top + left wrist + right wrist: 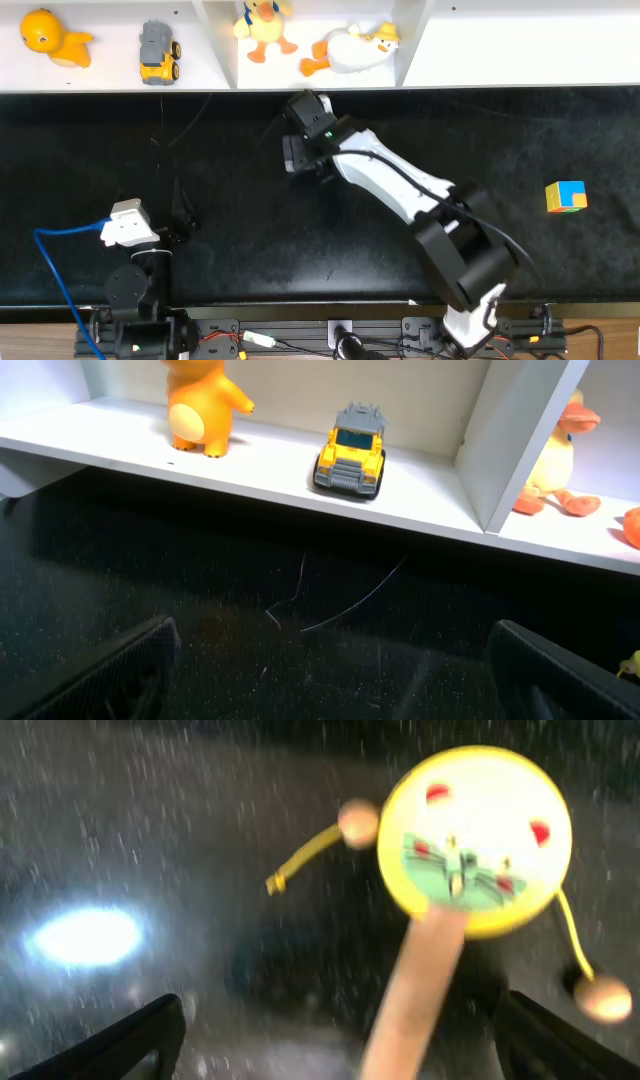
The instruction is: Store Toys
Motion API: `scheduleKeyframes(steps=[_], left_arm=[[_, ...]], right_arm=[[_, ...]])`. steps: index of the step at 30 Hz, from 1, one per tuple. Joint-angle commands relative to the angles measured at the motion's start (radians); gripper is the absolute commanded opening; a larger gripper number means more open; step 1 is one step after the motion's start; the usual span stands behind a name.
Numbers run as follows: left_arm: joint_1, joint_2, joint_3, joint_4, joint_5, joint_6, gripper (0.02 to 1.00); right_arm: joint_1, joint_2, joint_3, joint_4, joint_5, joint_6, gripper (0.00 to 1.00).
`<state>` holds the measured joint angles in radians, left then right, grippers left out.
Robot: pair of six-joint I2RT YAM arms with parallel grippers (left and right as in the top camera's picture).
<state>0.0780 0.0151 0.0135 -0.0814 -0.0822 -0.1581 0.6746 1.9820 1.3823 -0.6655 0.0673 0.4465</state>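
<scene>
Right claw (338, 1020) hangs spread wide over the little drum toy (470, 840) on the table (120, 810), wooden handle (415, 990) running straight back into the gap, so it's lined up for a grab.

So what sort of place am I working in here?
Likely a staged toy-tidying bench, not a home: a black-covered table, a white cubby shelf along its far edge holding a yellow truck and a plush duck.

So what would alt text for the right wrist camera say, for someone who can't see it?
A yellow rattle drum with a wooden handle and two beads on strings lies on a black table, its handle pointing between the right gripper's two wide-open fingers.
</scene>
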Motion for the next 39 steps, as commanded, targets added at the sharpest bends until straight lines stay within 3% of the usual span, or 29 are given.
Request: scheduleKeyframes(steps=[1, 7, 13, 18, 23, 34, 39], left_arm=[[-0.007, -0.012, -0.005, 0.002, 0.013, -0.004, 0.998], [-0.007, -0.012, -0.005, 0.002, 0.013, -0.004, 0.998], [-0.007, -0.012, -0.005, 0.002, 0.013, -0.004, 0.998], [-0.007, -0.012, -0.005, 0.002, 0.013, -0.004, 0.998], [-0.007, -0.012, -0.005, 0.002, 0.013, -0.004, 0.998], [-0.007, -0.012, -0.005, 0.002, 0.013, -0.004, 0.996], [-0.007, -0.012, -0.005, 0.002, 0.013, -0.004, 0.998]], right_arm=[[0.001, 0.056, 0.061, -0.004, 0.010, 0.048, 0.897], [0.000, 0.071, 0.066, -0.017, 0.004, 0.048, 0.882], [-0.001, 0.071, 0.066, -0.047, 0.004, 0.048, 0.533], [-0.001, 0.071, 0.066, -0.053, 0.005, 0.048, 0.334], [-0.001, 0.071, 0.066, -0.060, 0.005, 0.048, 0.286], [-0.001, 0.071, 0.066, -0.082, 0.003, 0.048, 0.058], [-0.001, 0.070, 0.067, -0.096, -0.030, 0.048, 0.047]])
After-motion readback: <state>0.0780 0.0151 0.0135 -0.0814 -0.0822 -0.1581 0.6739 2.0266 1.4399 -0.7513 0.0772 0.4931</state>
